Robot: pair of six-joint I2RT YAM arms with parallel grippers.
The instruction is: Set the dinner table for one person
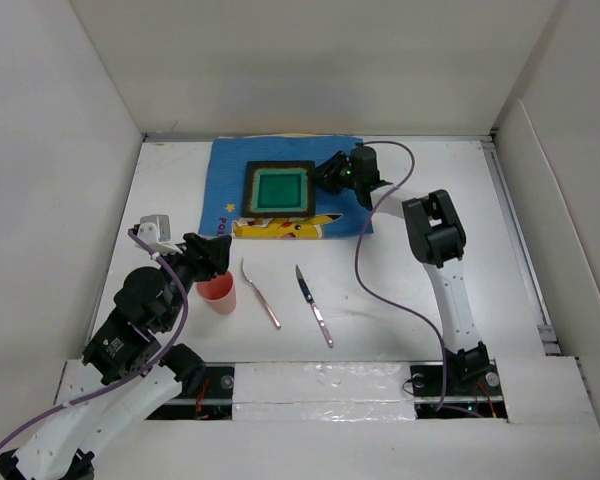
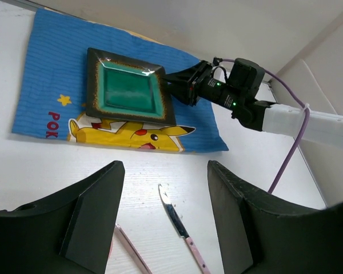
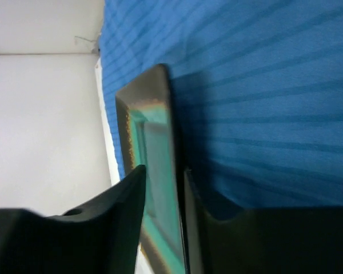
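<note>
White matte board, the dinner table (image 1: pixel 400 290), spreads under both arms and out to the enclosure walls (image 1: pixel 70 120) on three sides. At its far middle lies a blue placemat (image 1: pixel 230 165) with a yellow cartoon print, its far edge close to the back wall. A square plate (image 1: pixel 280 190), green in the centre with a dark brown rim, lies flat on it.

My right gripper (image 1: pixel 323 172) is at the plate's right edge. On the right wrist camera its fingers (image 3: pixel 126 205) stand close together with the rim between them, one over the green inside and one along the outer edge. I cannot tell whether they press on it.

My left gripper (image 2: pixel 164 164) hangs above the near left of the table, over a pink cup (image 1: pixel 218 292). Its fingers (image 2: pixel 97 211) are spread wide with nothing between them.

Just right of the cup a pink-handled utensil (image 1: pixel 260 292) and a knife (image 1: pixel 313 305) lie apart on the board, both angled. I see bare board between the knife and the right arm, crossed by a purple cable (image 1: pixel 365 260), and more to the right of the placemat.
</note>
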